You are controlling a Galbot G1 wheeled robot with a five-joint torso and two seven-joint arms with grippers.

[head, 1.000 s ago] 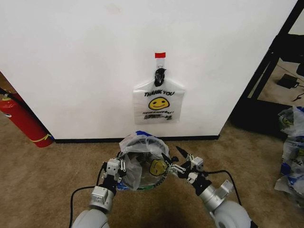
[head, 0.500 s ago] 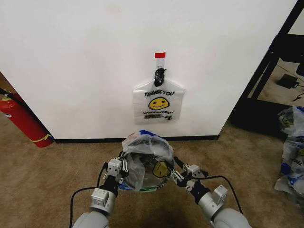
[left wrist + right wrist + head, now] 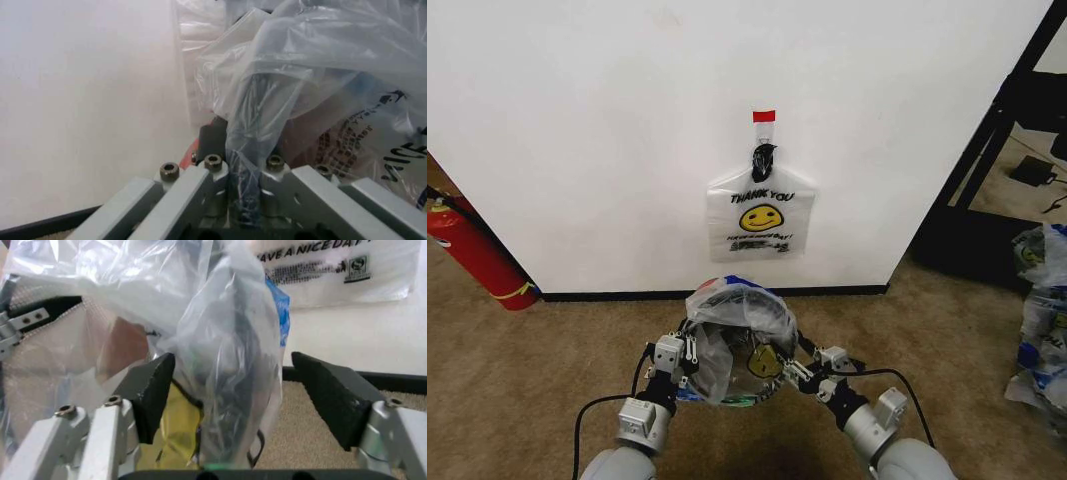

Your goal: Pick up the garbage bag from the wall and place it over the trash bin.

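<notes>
Draping over the trash bin, the garbage bag sits on the carpet in front of the wall, bunched high over the bin's mouth with its yellow smiley sagging toward the right side. It reads as very light, limp and slippery film that crumples and springs back, so I judge the best hold is a pinch on a gathered fold at the rim, not on the flat printed face. The left gripper is at the bin's left edge, its fingers clamped on a twisted rope of plastic. The right gripper is at the right edge with its padded fingers spread wide, a hanging fold between them but not pinched. A second bag hangs on the wall hook under red tape. What lies inside the bin is hidden by the plastic.
</notes>
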